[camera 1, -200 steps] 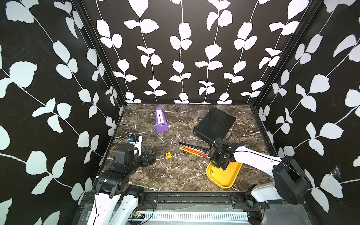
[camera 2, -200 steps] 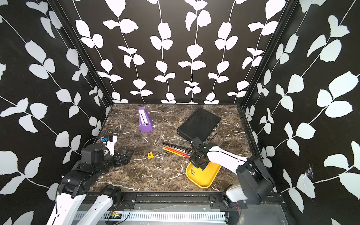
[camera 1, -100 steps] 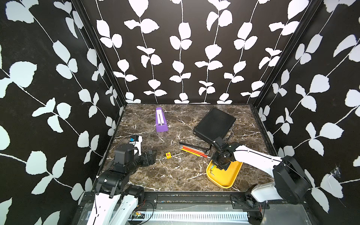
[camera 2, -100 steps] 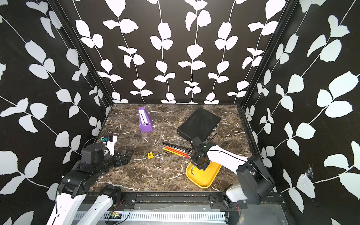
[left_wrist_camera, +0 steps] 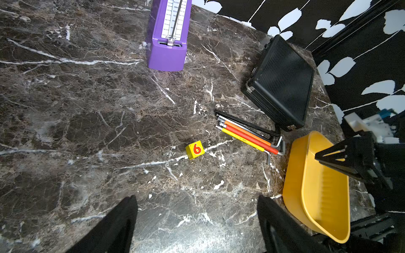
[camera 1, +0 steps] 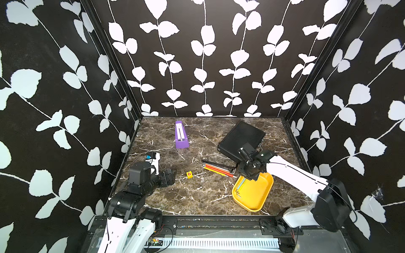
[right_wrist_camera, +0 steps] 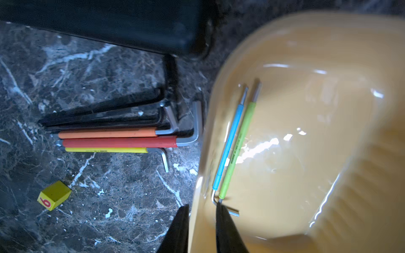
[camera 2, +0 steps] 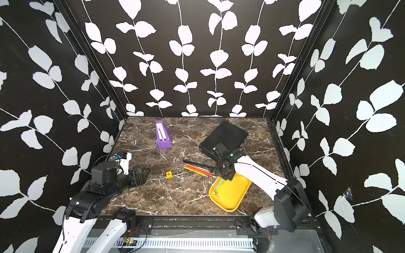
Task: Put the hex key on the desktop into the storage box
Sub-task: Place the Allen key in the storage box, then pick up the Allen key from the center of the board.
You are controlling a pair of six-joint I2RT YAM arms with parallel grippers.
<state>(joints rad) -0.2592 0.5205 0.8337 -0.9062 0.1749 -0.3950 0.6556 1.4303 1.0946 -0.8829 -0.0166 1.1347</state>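
The yellow storage box sits at the front right of the marble desktop. A blue hex key and a green hex key lie side by side in the box, seen in both top views as thin lines. Black, orange, red and yellow hex keys lie bundled on the desktop just left of the box. My right gripper hovers over the box's far left corner, jaws narrowly open and holding nothing. My left gripper rests wide open at the front left.
A black ribbed case lies behind the hex keys, close to my right wrist. A purple metronome stands at the back. A small yellow cube marked 6 sits mid-desktop. A white device lies beside my left arm.
My right gripper's jaws have parted a little over the box's far corner, and the hand has risen, uncovering more of the keys in the box. The left arm has not moved.
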